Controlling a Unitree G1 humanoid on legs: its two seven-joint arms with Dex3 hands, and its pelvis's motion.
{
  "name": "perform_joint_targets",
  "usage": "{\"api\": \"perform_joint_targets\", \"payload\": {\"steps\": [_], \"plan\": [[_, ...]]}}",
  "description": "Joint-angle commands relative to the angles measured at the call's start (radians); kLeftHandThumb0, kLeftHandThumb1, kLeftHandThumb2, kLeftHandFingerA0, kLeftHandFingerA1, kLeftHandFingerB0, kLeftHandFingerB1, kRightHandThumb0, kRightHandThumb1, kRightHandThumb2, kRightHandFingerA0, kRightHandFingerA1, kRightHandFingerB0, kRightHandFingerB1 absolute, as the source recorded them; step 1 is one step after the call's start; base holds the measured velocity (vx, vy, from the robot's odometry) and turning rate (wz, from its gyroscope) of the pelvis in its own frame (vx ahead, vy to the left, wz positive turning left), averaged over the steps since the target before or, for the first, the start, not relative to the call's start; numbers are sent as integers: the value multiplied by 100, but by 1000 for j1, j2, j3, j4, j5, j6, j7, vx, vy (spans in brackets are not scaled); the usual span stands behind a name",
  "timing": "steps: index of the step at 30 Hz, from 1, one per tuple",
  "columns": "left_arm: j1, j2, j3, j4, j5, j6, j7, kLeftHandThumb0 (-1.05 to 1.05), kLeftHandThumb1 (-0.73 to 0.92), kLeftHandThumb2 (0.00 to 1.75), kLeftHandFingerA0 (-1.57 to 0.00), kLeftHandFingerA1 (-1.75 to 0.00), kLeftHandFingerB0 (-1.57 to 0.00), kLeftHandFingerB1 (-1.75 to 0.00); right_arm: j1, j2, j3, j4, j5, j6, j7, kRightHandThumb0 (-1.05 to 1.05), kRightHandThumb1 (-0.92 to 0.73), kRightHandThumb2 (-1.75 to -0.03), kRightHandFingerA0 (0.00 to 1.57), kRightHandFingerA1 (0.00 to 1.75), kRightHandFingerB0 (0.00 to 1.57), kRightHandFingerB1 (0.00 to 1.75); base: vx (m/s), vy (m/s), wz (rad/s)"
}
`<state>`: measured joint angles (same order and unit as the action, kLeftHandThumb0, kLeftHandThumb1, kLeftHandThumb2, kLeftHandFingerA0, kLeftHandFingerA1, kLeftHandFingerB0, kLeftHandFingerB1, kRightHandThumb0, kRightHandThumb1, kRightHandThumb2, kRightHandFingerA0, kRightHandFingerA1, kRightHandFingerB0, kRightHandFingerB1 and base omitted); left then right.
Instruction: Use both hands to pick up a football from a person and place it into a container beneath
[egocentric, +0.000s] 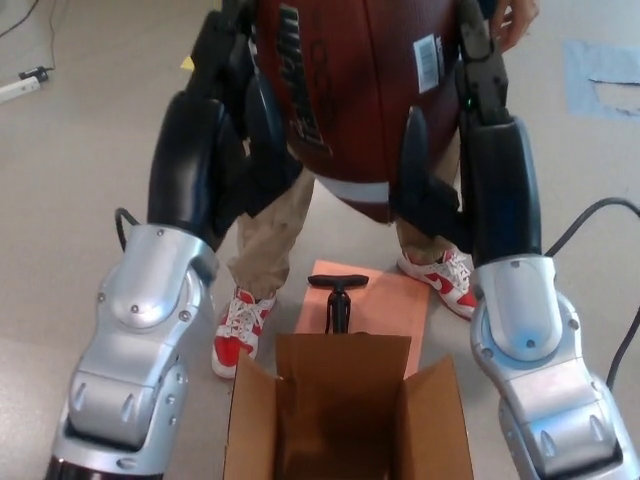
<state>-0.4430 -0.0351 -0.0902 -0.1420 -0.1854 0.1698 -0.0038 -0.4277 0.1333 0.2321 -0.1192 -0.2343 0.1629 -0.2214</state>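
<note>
A large brown football (365, 90) with a white stripe hangs upright in the upper middle of the head view. My left hand (228, 150) presses against its left side, black fingers (268, 120) curled onto the leather. My right hand (465, 160) clamps the opposite side, thumb (418, 165) on the ball's lower right. A person's hand (512, 22) rests by the ball's top right. Directly below stands an open cardboard box (250, 420), flaps up, inside dark.
The person stands behind the ball in tan trousers (270, 235) and red-and-white sneakers (238, 335). A black hand pump (337, 300) stands on an orange pad (390, 300) just behind the box. A cable (590, 215) loops at the right.
</note>
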Motion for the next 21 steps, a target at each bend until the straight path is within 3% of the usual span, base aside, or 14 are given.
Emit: {"api": "perform_joint_targets", "payload": {"steps": [1,7,8,12,13,14,20,21], "plan": [[2,-35,-48,78,-53,-11,-121,-87,92,116,0,-7,0,-5,1,24,28,91,27,-55,43,-82,-91,-122,0,16,3,22,0,0,0],[-13,-63,-27,184,-66,-30,-122,-95,91,113,0,-2,0,0,10,18,10,162,44,-76,48,-75,-89,-122,0,18,3,22,0,0,0],[-19,-63,-25,203,-64,-30,-124,-96,91,114,0,-2,0,0,6,17,3,178,54,-78,56,-77,-84,-104,0,9,0,19,0,0,0],[-17,-74,-15,281,-53,-59,-122,-89,88,113,0,-6,0,-6,14,19,-7,223,72,-60,65,-77,-83,-101,0,9,0,18,0,0,0],[-15,-73,-15,295,-48,-59,-123,-89,88,113,0,-6,0,-6,16,20,-8,231,73,-53,64,-77,-83,-101,0,9,0,18,0,0,0],[-15,-67,-19,307,-38,-63,-125,-89,90,116,0,-6,0,-7,19,21,-9,240,75,-49,65,-73,-90,-123,0,19,0,21,0,0,0],[-19,-60,-6,423,-42,-63,-160,-90,92,116,0,-7,0,-6,23,36,-45,356,128,-79,88,-76,-92,-122,0,16,0,18,0,0,0],[-29,-59,0,468,-38,-80,-166,-88,92,116,0,-8,0,-7,14,44,-63,400,149,-101,96,-76,-86,-105,0,11,0,17,0,0,0]]}}
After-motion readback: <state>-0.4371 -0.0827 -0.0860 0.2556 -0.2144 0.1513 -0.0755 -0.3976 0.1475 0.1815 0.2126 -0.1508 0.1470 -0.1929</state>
